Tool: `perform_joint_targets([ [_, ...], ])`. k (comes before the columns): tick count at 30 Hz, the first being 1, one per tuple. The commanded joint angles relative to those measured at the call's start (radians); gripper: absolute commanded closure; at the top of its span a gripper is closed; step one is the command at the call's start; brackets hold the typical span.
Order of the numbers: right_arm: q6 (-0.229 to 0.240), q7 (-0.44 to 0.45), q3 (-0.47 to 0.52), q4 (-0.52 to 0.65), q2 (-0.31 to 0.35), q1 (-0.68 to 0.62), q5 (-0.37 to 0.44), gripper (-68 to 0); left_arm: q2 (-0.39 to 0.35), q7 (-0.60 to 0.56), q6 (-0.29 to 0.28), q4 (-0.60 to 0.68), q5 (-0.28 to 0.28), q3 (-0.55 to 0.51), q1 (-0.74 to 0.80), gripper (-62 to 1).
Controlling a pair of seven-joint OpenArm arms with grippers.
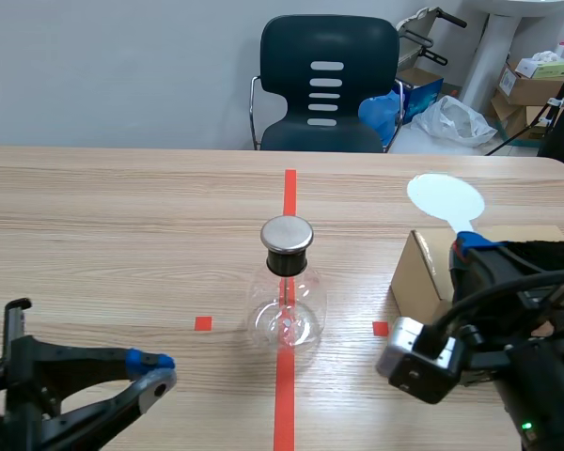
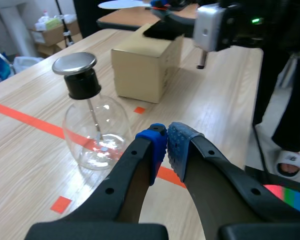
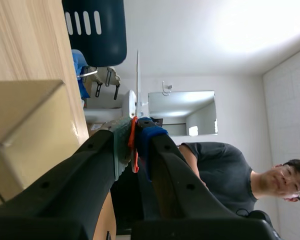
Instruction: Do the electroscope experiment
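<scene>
The electroscope, a clear glass flask (image 1: 287, 315) with a black stopper and a round metal cap (image 1: 287, 233), stands on the red tape line at the table's middle; the flask (image 2: 95, 135) also shows just ahead of my left gripper. My left gripper (image 1: 155, 371) (image 2: 167, 145) moves above the table at the near left, shut on nothing, pads together. My right gripper (image 1: 472, 246) (image 3: 135, 135) sits above a cardboard box (image 1: 421, 268) (image 3: 25, 130), shut on the thin orange handle of a paddle. The paddle's white disc (image 1: 445, 199) points away from me and shows edge-on as a thin plate (image 3: 137, 80).
A dark chair (image 1: 329, 85) stands behind the table's far edge, with boxes and bags on the floor at the back right. A person in a dark shirt (image 3: 225, 170) shows beyond the right gripper. The cardboard box (image 2: 145, 67) stands close to the right of the flask.
</scene>
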Motion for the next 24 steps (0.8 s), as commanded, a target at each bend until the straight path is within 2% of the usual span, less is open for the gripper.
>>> perform_joint_targets([
  [1, -0.052, -0.035, -0.026, 0.010, 0.009, 0.038, -0.014, -1.1, 0.035, 0.008, -0.002, -0.019, -0.003, -0.003, -0.029, -5.4],
  [3, -0.047, -0.089, -0.072, 0.010, 0.009, 0.061, -0.038, -1.1, 0.076, 0.045, -0.002, -0.056, -0.003, -0.002, -0.060, -5.4],
  [8, 0.008, -0.202, -0.169, 0.010, 0.009, 0.121, -0.089, -1.0, 0.159, 0.103, -0.003, -0.173, -0.003, -0.002, -0.136, -5.4],
  [12, 0.067, -0.280, -0.227, 0.010, 0.008, 0.159, -0.107, -1.0, 0.212, 0.105, -0.011, -0.266, -0.004, -0.002, -0.189, -5.4],
  [18, 0.124, -0.344, -0.283, 0.008, -0.006, 0.186, -0.118, -1.0, 0.288, 0.105, -0.041, -0.392, -0.004, -0.001, -0.251, -5.4],
  [24, 0.148, -0.370, -0.305, -0.028, -0.036, 0.186, -0.178, -1.0, 0.364, 0.105, -0.068, -0.499, -0.002, -0.001, -0.297, -5.4],
])
